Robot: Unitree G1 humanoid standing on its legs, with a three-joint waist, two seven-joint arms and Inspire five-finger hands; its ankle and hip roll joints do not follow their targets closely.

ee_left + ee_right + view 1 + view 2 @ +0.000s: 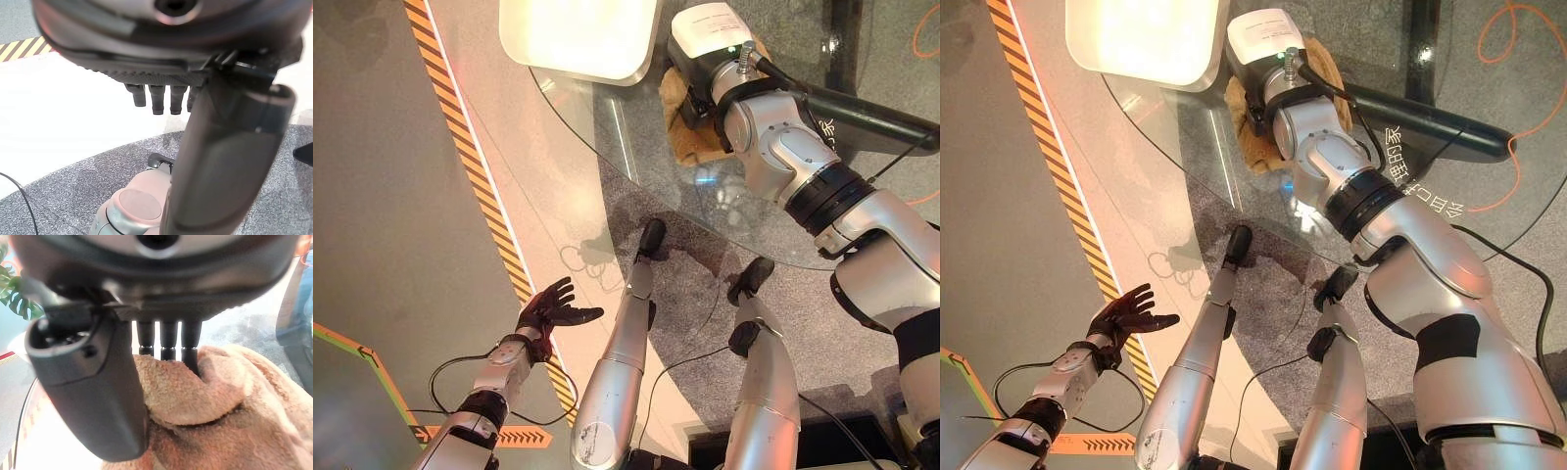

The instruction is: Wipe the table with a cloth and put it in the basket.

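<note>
A tan terry cloth (690, 137) lies bunched on the round glass table (636, 166), just right of a white basket (607, 70) at the table's far side. My right hand (691, 96) rests on top of the cloth. In the right wrist view its straight fingers (168, 340) press into a raised fold of the cloth (210, 396), with the thumb held beside them. My left hand (551, 308) hangs open and empty low on the left, over the floor and away from the table; its fingers (159, 100) are spread and straight.
A yellow-and-black striped tape line (470, 166) runs along the floor left of the table. A black bar (871, 122) shows through the glass on the right. An orange cable (1518, 59) loops on the floor beyond. Green leaves (14, 303) show past the table edge.
</note>
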